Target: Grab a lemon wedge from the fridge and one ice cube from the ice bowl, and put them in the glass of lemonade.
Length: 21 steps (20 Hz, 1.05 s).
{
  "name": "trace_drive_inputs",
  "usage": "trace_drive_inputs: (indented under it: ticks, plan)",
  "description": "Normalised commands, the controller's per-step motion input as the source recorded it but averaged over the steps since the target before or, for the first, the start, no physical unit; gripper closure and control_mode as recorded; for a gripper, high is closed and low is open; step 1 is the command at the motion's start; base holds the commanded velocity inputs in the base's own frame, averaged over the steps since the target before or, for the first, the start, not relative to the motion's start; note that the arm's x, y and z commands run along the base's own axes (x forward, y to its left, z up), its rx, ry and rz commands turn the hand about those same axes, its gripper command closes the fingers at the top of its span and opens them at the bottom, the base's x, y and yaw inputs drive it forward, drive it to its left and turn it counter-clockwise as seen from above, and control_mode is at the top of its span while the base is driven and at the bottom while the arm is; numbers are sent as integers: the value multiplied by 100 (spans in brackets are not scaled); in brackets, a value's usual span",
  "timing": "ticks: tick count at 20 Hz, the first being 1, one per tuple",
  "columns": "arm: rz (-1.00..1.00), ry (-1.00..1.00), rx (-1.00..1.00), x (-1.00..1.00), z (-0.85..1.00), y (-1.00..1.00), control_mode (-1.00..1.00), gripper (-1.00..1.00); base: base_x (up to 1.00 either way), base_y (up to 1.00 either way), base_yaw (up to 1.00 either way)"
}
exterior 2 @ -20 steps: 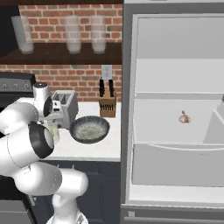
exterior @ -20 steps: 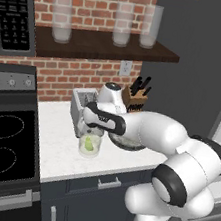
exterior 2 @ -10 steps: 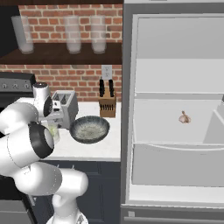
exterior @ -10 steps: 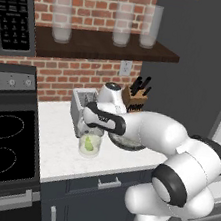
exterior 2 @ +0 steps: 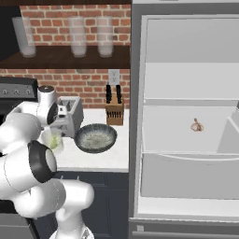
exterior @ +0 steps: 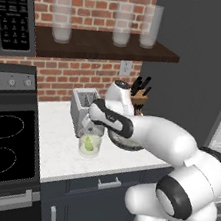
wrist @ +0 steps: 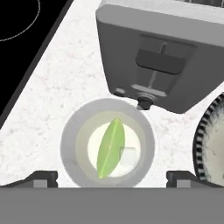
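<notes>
The lemon wedge [wrist: 110, 148] floats in the glass of lemonade [wrist: 107, 144] beside a pale ice cube [wrist: 128, 156], on the surface just in front of the toaster [wrist: 162, 48]. The gripper [wrist: 111, 177] hangs above the glass, jaws wide and empty. Both additions look delivered; the next move is lifting clear without tipping it.

white counter [exterior: 59, 140] with toaster [exterior: 83, 105], glass of lemonade [exterior: 90, 145], ice bowl [exterior 2: 95, 138]

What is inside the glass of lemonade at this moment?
In the hand view, the glass of lemonade holds the green lemon wedge and a faint clear ice cube beside it, in pale liquid. The glass bottom under the wedge is covered.
</notes>
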Motion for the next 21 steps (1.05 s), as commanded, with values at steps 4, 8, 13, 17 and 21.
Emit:
trace_drive_inputs:
  ticks: [4,8,13,17,21]
  plan:
    - [-1,-10,9,-37,9,-24,-100,-100,0,0,0]
    - [-1,-8,5,-29,1,-14,-100,-100,0,0,0]
    - [0,-1,4,-7,0,-22,-100,-100,0,0,0]
    - [-2,0,8,-4,0,-65,-100,-100,0,0,0]
    - [-12,-6,5,-2,26,-76,-100,-100,0,0,0]
